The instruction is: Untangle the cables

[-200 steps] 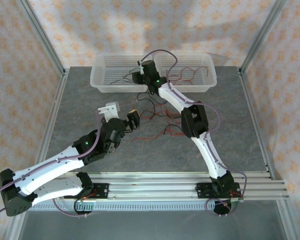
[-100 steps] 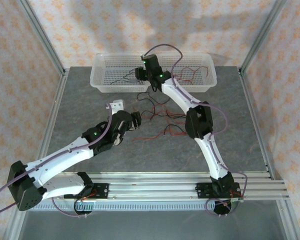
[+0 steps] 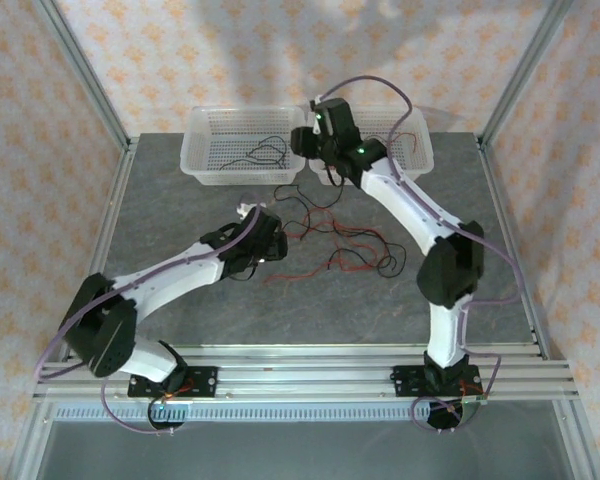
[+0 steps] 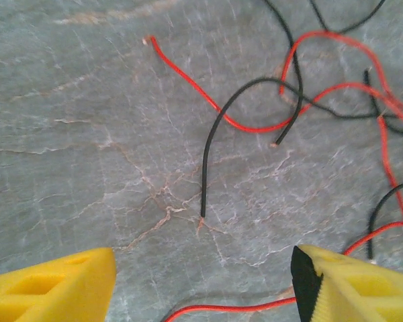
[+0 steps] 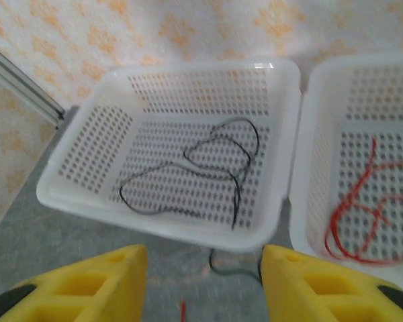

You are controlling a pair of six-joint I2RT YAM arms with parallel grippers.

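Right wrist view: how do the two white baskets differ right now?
The left basket holds black cables; the right basket holds red cables. The left basket is seen whole, while the right basket is cut off by the frame edge. From the top camera, the right arm crosses over the right basket, and its pincer covers part of the left basket's right edge. Both are white, perforated, and stand side by side.

The left arm point(image 3: 170, 280) and right arm point(image 3: 405, 195) are white, with black joints point(image 3: 450, 272) and purple cables point(image 3: 380, 79). The left pincer point(image 4: 201, 285) and right pincer point(image 5: 205, 282) have yellow fingers point(image 4: 54, 285).
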